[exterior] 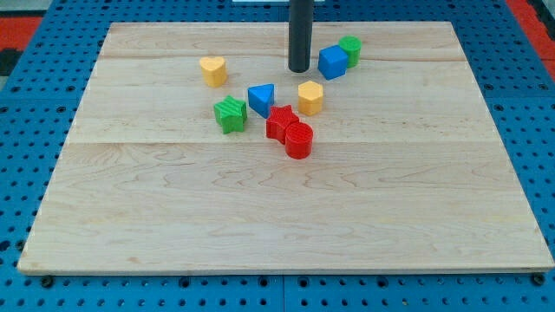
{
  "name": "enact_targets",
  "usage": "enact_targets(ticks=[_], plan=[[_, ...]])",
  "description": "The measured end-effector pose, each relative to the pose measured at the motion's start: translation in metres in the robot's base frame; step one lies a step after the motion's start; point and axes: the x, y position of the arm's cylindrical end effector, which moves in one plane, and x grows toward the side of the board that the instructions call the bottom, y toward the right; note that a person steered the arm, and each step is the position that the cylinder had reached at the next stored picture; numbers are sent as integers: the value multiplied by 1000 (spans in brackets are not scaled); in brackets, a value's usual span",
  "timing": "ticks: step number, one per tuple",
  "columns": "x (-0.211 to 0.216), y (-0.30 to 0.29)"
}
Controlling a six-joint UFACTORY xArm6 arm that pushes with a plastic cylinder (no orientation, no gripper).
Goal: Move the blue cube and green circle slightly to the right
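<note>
The blue cube (332, 61) sits near the view's top, right of centre. The green circle (350, 49) touches its upper right side. My tip (299, 68) stands on the board just left of the blue cube, with a small gap between them. The dark rod rises from the tip out of the view's top.
A yellow heart (212, 70) lies to the tip's left. Below the tip are a blue triangle (261, 98), a yellow hexagon (310, 97), a green star (230, 114), a red star (280, 121) and a red cylinder (298, 140). The wooden board (277, 217) ends at a blue pegboard.
</note>
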Motion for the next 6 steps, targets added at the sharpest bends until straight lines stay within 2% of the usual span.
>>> enact_targets(ticks=[3,4,6], plan=[[-14,0],[-3,-1],[34,-46]])
